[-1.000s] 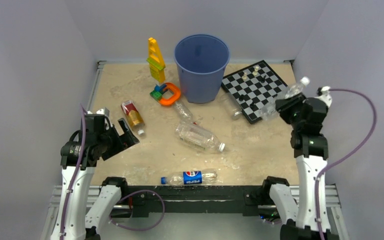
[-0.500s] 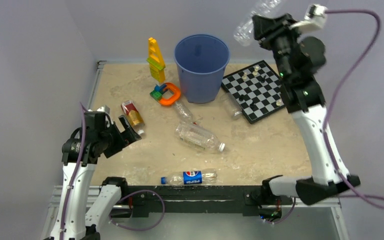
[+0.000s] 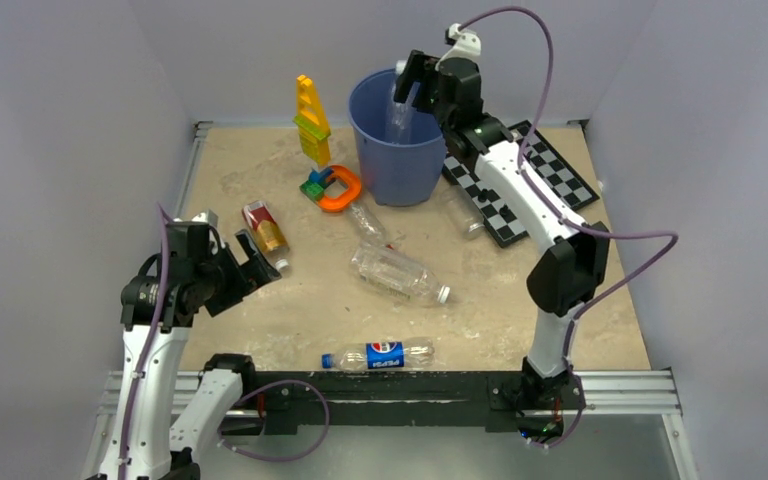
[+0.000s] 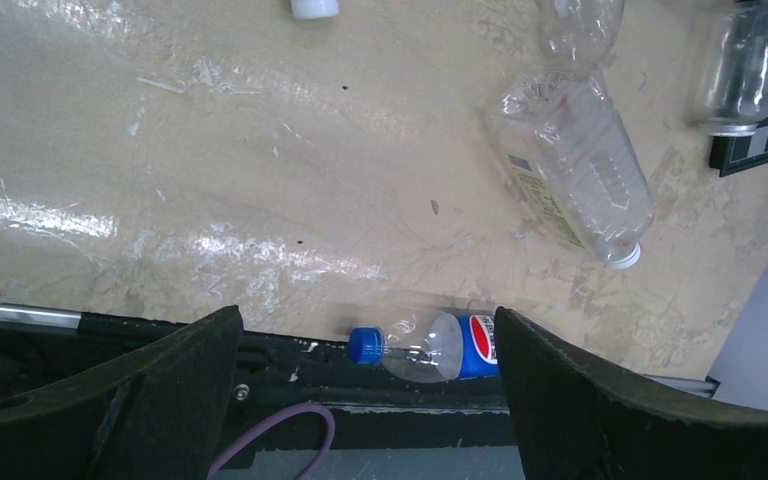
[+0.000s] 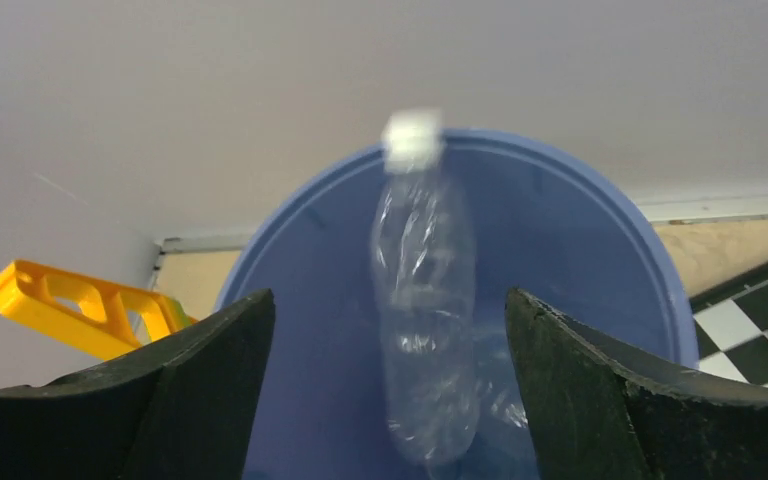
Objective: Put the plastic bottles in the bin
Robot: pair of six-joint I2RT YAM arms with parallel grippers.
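Observation:
The blue bin (image 3: 403, 150) stands at the back of the table. My right gripper (image 3: 410, 85) hangs open over its rim. A clear bottle with a white cap (image 5: 425, 300) is upright between the spread fingers without touching them, its lower end inside the bin (image 5: 580, 250). Several bottles lie on the table: a Pepsi bottle (image 3: 378, 355) at the front edge, a large clear one (image 3: 398, 272), a small clear one (image 3: 368, 222), one by the chessboard (image 3: 463, 212) and a red-labelled one (image 3: 266, 232). My left gripper (image 3: 250, 262) is open and empty, with the Pepsi bottle (image 4: 430, 345) far below it.
A chessboard (image 3: 550, 170) with a few pieces lies right of the bin, partly under my right arm. A yellow block tower (image 3: 310, 120) and an orange ring toy (image 3: 338, 188) stand left of the bin. The black front rail (image 3: 390, 385) borders the table.
My right arm swung from beside the chessboard up and left to over the bin. Its jaws opened and the clear bottle came free. The left arm stayed put.

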